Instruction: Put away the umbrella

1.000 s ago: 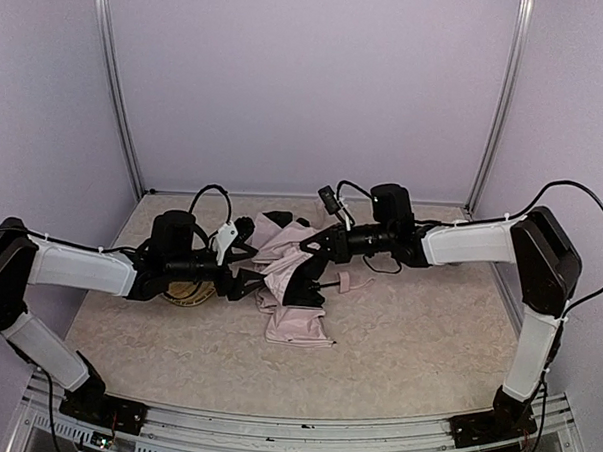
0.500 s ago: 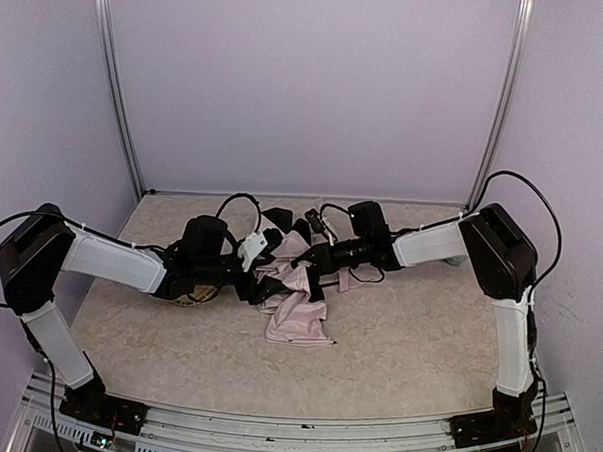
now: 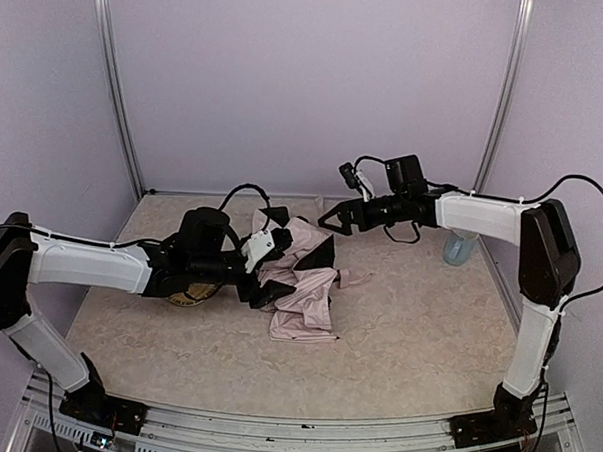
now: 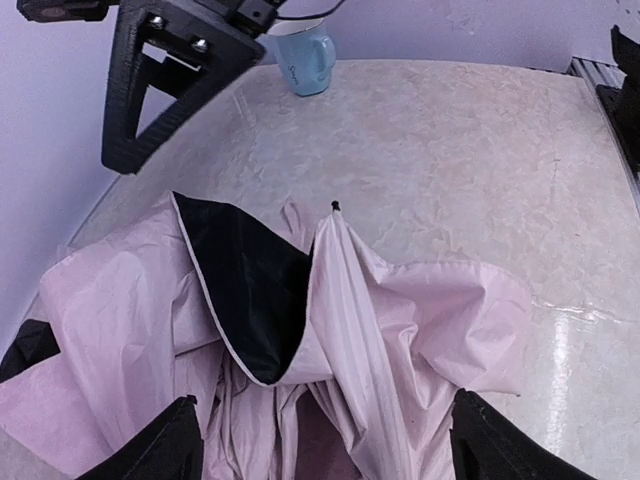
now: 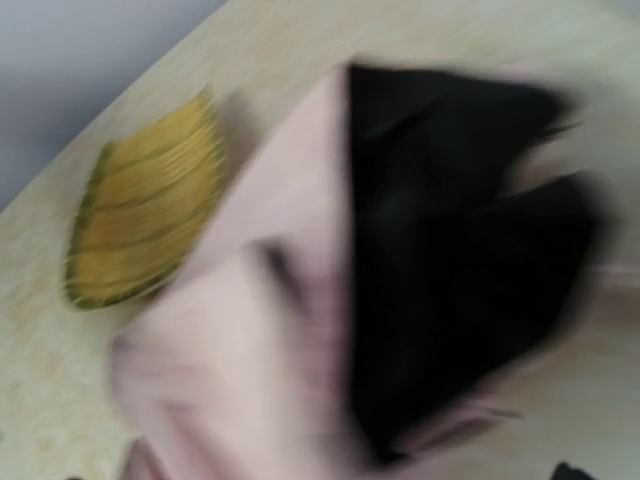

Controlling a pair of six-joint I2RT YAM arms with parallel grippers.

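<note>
The umbrella (image 3: 303,298) lies half collapsed on the table's middle, pale pink fabric with a black underside turned up. My left gripper (image 3: 262,274) is pushed into its left side. In the left wrist view its jaws (image 4: 325,440) stand wide, with bunched pink fabric (image 4: 400,310) filling the gap between the two fingers. My right gripper (image 3: 329,220) hangs open above the umbrella's far edge, holding nothing. The right wrist view is blurred and shows pink and black fabric (image 5: 250,330) below, without its own fingers.
A yellow woven tray (image 3: 190,297) lies under the left arm, left of the umbrella, and also shows in the right wrist view (image 5: 150,220). A pale blue mug (image 3: 459,249) stands at the back right near the wall (image 4: 310,58).
My right gripper has opened, let go of the umbrella and pulled back and to the right. The left gripper has slid a little right into the fabric, and the canopy's top has shifted.
</note>
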